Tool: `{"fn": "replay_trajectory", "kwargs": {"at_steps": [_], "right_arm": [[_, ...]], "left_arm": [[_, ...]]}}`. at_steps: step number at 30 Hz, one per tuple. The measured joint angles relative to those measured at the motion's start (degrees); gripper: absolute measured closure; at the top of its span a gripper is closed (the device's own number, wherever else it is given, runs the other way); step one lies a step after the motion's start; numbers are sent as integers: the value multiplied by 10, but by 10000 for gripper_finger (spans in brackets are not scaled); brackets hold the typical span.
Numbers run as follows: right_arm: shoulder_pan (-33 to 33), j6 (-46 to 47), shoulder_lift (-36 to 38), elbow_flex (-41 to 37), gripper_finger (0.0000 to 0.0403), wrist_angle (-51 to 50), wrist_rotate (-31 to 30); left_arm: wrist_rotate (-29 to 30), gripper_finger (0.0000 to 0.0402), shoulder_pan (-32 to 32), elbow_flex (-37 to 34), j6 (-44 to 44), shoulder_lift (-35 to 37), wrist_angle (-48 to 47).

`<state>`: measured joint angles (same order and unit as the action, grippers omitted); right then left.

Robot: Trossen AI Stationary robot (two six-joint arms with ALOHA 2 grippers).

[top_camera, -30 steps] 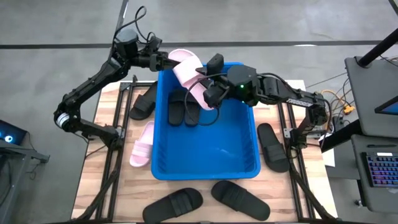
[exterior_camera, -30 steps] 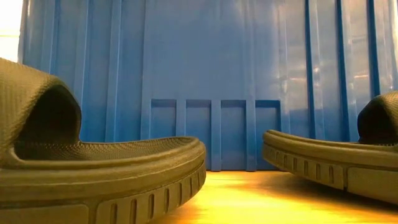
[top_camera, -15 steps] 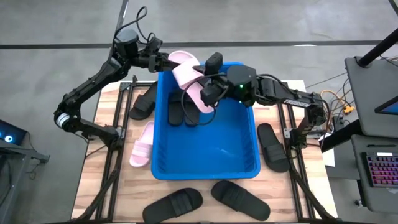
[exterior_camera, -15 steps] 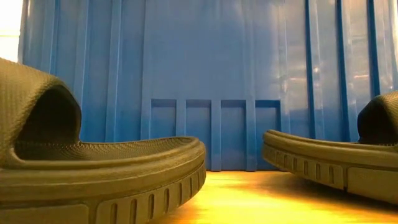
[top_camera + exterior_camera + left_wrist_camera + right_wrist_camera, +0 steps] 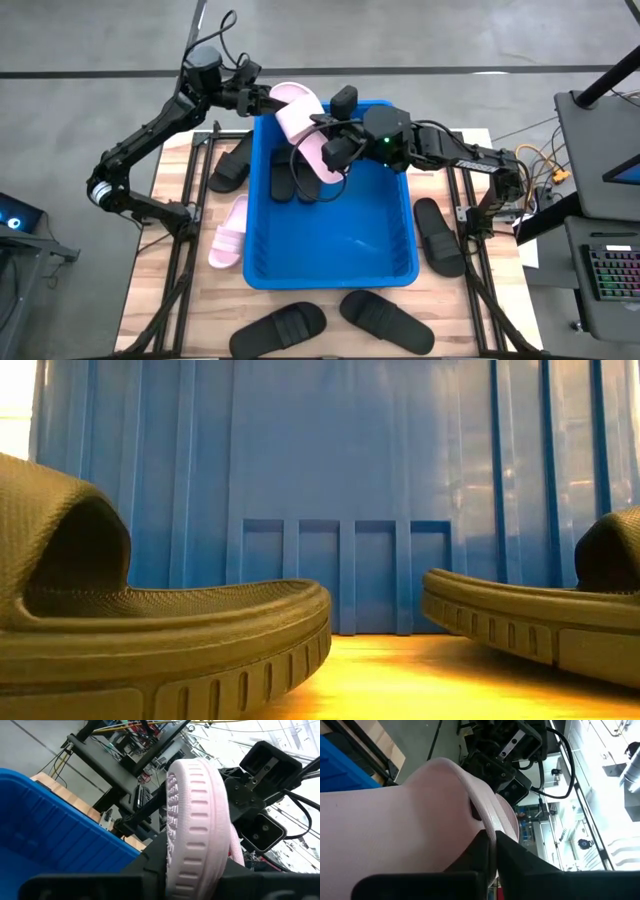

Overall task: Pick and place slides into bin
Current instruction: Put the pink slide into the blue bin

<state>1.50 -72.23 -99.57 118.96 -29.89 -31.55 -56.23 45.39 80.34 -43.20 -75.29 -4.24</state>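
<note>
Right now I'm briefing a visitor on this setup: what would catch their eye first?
Both arms meet over the far end of the bright blue bin, the left gripper and right gripper each clamped on one pale pink slide held above it. Two black slides already lie inside, while another pink slide waits on the table left of the bin.

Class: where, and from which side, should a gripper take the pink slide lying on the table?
Probably across its strap, from above: the table's pink slide lies flat close beside the bin. Left gripper and right gripper hold the other pink slide.
</note>
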Motion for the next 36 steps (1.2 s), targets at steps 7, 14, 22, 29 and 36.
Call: {"fn": "replay_trajectory", "kwargs": {"at_steps": [7, 14, 22, 29, 36], "right_arm": [[0, 25, 0, 0, 393, 1, -1], [0, 153, 4, 0, 393, -9, -23], [2, 229, 17, 0, 394, -48, -63], [4, 269, 17, -1, 394, -71, -66], [9, 355, 17, -5, 394, -103, -60]], "left_arm": [[-5, 276, -1, 0, 32, 0, 4], [-28, 201, 7, 7, 65, 4, 24], [-36, 178, 56, 7, 80, 25, 43], [-61, 178, 85, 7, 76, 37, 43], [-92, 178, 117, 7, 75, 57, 43]]}}
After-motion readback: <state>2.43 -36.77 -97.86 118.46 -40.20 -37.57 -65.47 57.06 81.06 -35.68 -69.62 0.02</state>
